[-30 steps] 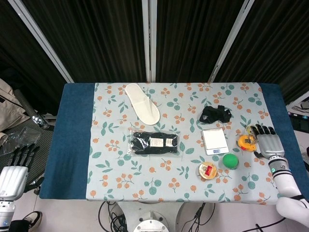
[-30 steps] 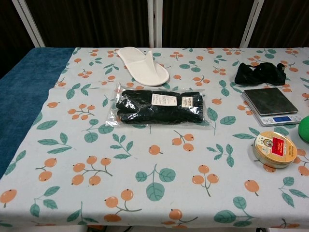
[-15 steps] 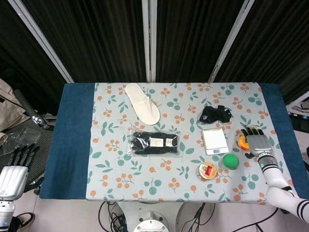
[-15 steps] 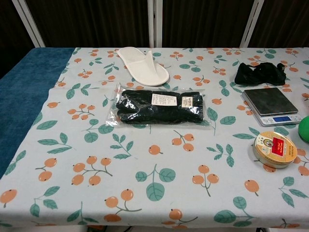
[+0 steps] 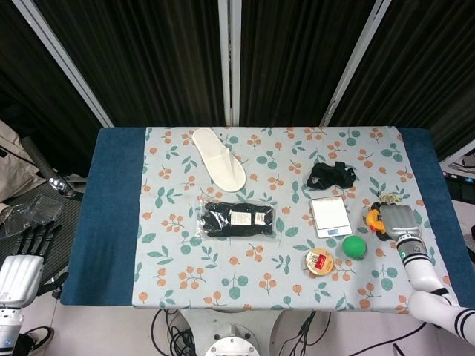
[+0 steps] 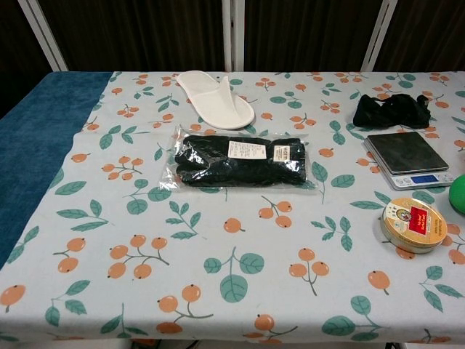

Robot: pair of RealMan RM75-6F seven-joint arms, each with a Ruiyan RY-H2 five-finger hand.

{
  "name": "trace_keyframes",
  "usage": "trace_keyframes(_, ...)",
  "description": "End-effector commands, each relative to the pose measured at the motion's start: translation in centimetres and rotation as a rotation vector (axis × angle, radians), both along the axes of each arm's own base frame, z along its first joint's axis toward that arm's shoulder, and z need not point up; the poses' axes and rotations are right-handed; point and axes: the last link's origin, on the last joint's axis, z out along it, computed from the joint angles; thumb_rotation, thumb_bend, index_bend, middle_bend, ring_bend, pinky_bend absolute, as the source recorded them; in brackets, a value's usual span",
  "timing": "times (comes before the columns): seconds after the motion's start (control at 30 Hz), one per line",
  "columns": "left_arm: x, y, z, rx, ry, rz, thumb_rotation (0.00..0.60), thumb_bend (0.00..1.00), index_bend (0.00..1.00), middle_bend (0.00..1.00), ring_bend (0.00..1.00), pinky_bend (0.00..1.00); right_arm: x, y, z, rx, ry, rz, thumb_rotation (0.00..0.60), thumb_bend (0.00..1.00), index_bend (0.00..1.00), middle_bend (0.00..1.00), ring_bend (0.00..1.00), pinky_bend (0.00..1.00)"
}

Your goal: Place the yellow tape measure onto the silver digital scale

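Since a second ago my right hand (image 5: 398, 220) has slid in from 3 o'clock and closed over the tape measure (image 5: 373, 219), its fingers now curled down around the yellow case where before they lay spread beside it. From the head view I read that as a grip, though the case looks to sit on the surface (image 5: 111, 222) yet; I cannot tell whether it has lifted.

Tape measure and hand sit at about 3 o'clock of the scale (image 5: 329, 216), near it but apart. At 7 o'clock of the tape measure, just beside the scale's near corner, lies the green ball (image 5: 354, 246), with the round tin (image 5: 319, 261) at the ball's 8 o'clock. A black bundle (image 5: 331, 175) lies at 12 o'clock of the scale.

Only the head view shows either hand. My left hand (image 5: 22, 263) hangs off the surface at far 8 o'clock, fingers straight and apart, holding nothing.

From the chest view I get neither hand nor tape measure. It does give the scale's dark platform and blue display strip, the tin's printed lid, and just an edge of the ball at the right border. Both views show the white slipper (image 5: 220, 158) at 11 o'clock and the bagged black socks (image 5: 237, 219) at centre.
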Motion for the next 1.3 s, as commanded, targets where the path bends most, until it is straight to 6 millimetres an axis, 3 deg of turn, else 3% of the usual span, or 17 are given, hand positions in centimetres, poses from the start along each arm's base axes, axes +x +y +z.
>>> trace_keyframes(0.03, 0.0, -0.1, 0.0, -0.002, -0.002, 0.002, 0.600, 0.17, 0.04, 0.00, 0.00, 0.00, -0.1, 0.1, 0.6, -0.015, -0.008, 0.004, 0.600, 0.30, 0.55, 0.46, 0.40, 0.47)
trace_keyframes(0.3, -0.1, -0.1, -0.1, -0.002, -0.005, -0.001, 0.600, 0.17, 0.04, 0.00, 0.00, 0.00, 0.6, 0.0, 2.2, -0.065, -0.039, 0.033, 0.600, 0.32, 0.63, 0.53, 0.46, 0.52)
trace_keyframes(0.6, 0.1, 0.1, -0.1, -0.003, -0.005, -0.008, 0.600, 0.17, 0.04, 0.00, 0.00, 0.00, 3.8, -0.3, 3.1, -0.093, -0.091, 0.142, 0.600, 0.33, 0.65, 0.54, 0.47, 0.53)
trace_keyframes(0.93, -0.2, -0.2, 0.0, -0.001, -0.009, 0.001, 0.600, 0.17, 0.04, 0.00, 0.00, 0.00, 7.7, -1.2, 0.3, -0.041, -0.105, 0.251, 0.600, 0.33, 0.65, 0.54, 0.47, 0.53)
trace_keyframes(1.3, -0.6, -0.5, 0.1, 0.005, -0.015, 0.011, 0.600, 0.17, 0.04, 0.00, 0.00, 0.00, 9.2, -1.6, -2.8, 0.034, -0.072, 0.263, 0.600, 0.31, 0.64, 0.53, 0.47, 0.53)
